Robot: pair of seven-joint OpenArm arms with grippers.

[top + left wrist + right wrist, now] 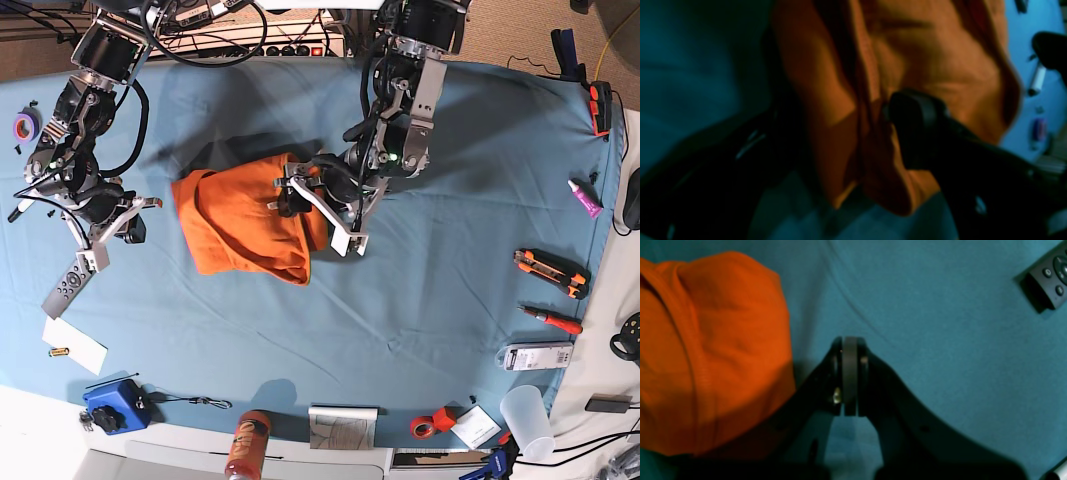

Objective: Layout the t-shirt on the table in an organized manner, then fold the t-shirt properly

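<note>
You have one orange t-shirt on one teal worktop. Two arms are in view, each with one hand: left hand, right hand.

Loose items you can count in the base view:
- remote control: one
- tape rolls: two, one purple, one red
- white paper sheet: one
- blue box: one
- orange canister: one
- clear plastic cup: one
- red-handled screwdriver: one
- orange-and-black cutter: one
- pink tube: one
</note>
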